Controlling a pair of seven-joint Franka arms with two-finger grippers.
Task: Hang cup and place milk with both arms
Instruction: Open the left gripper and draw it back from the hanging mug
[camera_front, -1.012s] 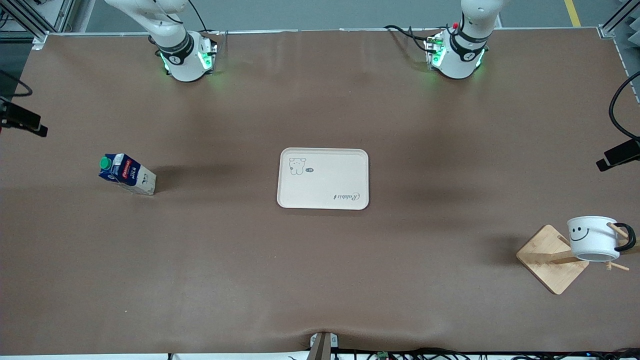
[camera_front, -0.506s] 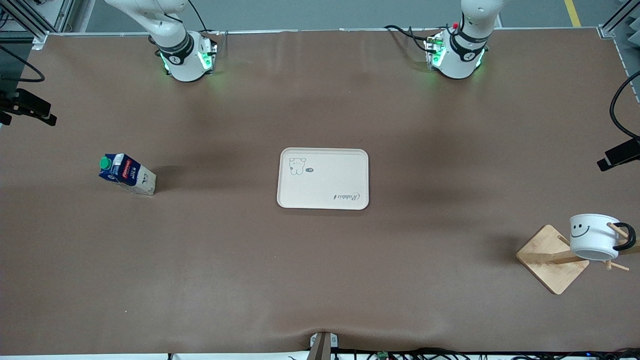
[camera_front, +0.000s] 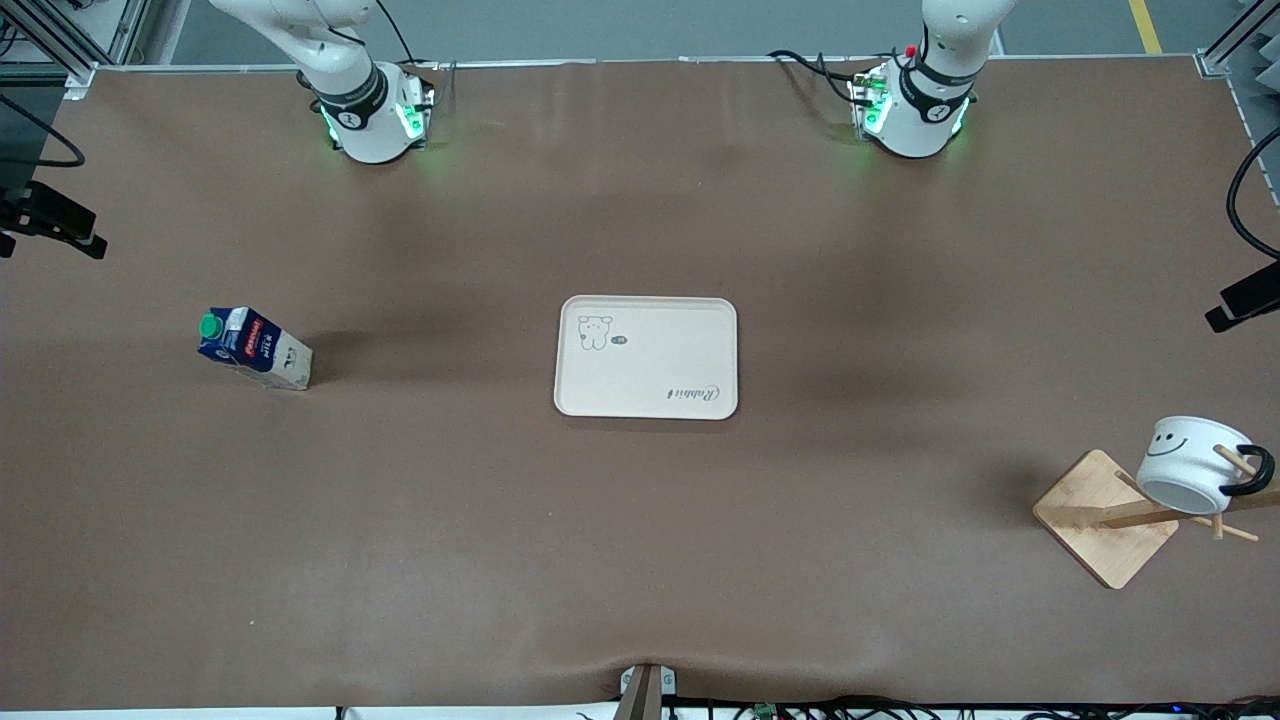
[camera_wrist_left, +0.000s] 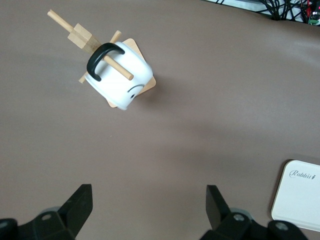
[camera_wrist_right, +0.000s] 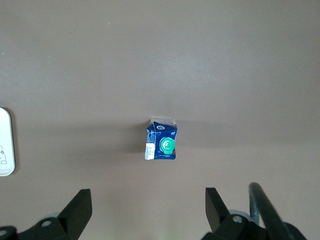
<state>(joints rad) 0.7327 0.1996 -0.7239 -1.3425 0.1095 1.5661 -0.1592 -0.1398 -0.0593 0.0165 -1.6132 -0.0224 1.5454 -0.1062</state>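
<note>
Cup hung, milk not yet placed.

The small white smiley mug (camera_front: 1190, 465) hangs by its black handle on the wooden peg rack (camera_front: 1105, 518) at the left arm's end of the table (camera_front: 640, 560). The dark-blue milk carton (camera_front: 254, 347) stands on the table toward the right arm's end, untouched; the beige tray (camera_front: 646, 356) (presumably its goal) is empty. The left claw (camera_wrist_left: 147, 207) and the right claw (camera_wrist_right: 147, 207) are both spread wide, holding nothing, the right high over the carton. Next, the right claw should descend and grasp it.

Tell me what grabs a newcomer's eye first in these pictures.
The small white mug with a black handle and smiley face hangs tilted on a wooden peg rack at the left arm's end of the table. A cream rectangular tray lies mid-table, and a dark-blue milk carton with a green cap stands toward the right arm's end.
</note>
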